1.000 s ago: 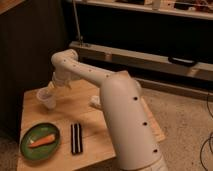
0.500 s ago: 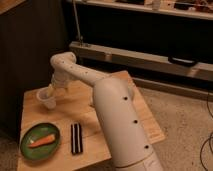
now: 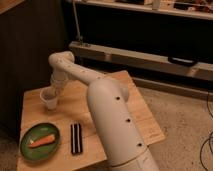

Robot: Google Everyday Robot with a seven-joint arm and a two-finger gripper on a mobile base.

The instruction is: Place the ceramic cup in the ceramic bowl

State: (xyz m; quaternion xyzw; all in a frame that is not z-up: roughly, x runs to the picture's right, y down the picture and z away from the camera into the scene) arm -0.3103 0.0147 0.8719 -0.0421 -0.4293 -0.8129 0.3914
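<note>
The ceramic cup [image 3: 48,102], small and white, stands upright near the back left of the wooden table [image 3: 131,107]. My gripper [image 3: 52,92] comes down from the white arm onto the cup's rim and is shut on it. The ceramic bowl [image 3: 26,136], a shallow dark-green dish, lies at the table's front left corner, nearer the front edge than the cup. An orange carrot-like piece [image 3: 42,141] lies inside the bowl.
A black, flat oblong thing [image 3: 76,138] lies just right of the bowl. My thick white arm [image 3: 112,120] crosses the table's middle and right. A dark wall stands to the left, and a shelf unit with a metal rail [image 3: 145,57] behind.
The arm has moved only slightly at the cup. The gripper has gone from open to shut on the cup's rim. Bowl and black thing have not moved.
</note>
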